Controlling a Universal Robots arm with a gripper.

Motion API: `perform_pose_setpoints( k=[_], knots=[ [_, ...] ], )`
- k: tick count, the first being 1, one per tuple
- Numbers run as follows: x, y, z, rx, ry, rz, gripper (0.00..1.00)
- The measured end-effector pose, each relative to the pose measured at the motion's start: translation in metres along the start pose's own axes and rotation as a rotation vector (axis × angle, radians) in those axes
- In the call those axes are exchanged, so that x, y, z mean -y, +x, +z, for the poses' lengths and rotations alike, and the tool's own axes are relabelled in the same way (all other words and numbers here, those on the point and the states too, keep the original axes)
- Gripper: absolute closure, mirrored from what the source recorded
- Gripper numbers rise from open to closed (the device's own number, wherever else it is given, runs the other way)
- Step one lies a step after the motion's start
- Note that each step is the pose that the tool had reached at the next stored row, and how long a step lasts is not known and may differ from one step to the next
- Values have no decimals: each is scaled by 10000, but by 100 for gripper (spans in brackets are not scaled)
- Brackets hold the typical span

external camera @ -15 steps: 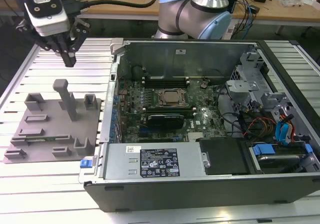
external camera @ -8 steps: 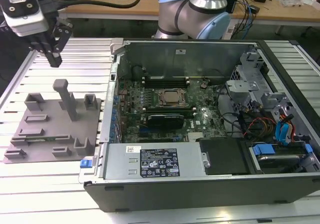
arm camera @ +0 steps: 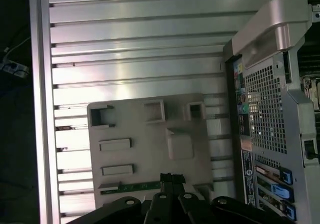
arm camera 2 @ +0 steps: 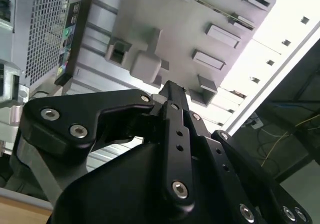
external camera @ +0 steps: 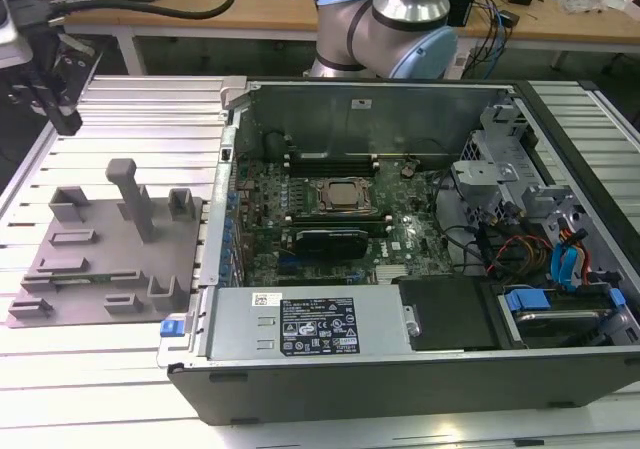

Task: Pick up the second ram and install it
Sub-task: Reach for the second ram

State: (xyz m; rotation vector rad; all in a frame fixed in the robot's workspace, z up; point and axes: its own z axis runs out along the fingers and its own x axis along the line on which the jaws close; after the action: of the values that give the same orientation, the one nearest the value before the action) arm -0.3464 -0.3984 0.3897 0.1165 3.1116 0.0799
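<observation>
One gripper [external camera: 66, 121] — high above the second ram [arm camera: 135, 186]

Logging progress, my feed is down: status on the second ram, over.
Gripper shut, empty, hovering over the gray tray. Second ram lies in a tray slot, not yet picked. Nothing on top of it.

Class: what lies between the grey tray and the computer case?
Between tray and case, only bare slotted table, shown in the first wrist view.
</observation>
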Motion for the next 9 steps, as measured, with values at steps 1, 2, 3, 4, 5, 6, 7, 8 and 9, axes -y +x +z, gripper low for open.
perform_pose_setpoints(
  k=[1,2,3,4,5,6,7,8,9],
  knots=[
    [2,25,0,0,0,0,92],
    [5,71,1,1,0,1,92],
    [9,117,3,0,0,1,92],
    [13,170,5,0,0,1,92],
    [17,218,6,0,0,0,92],
    [22,284,6,0,0,0,92],
    [24,308,6,0,0,-1,92],
    [25,336,6,-1,1,0,92],
    [28,361,8,0,0,1,92]
  ],
)
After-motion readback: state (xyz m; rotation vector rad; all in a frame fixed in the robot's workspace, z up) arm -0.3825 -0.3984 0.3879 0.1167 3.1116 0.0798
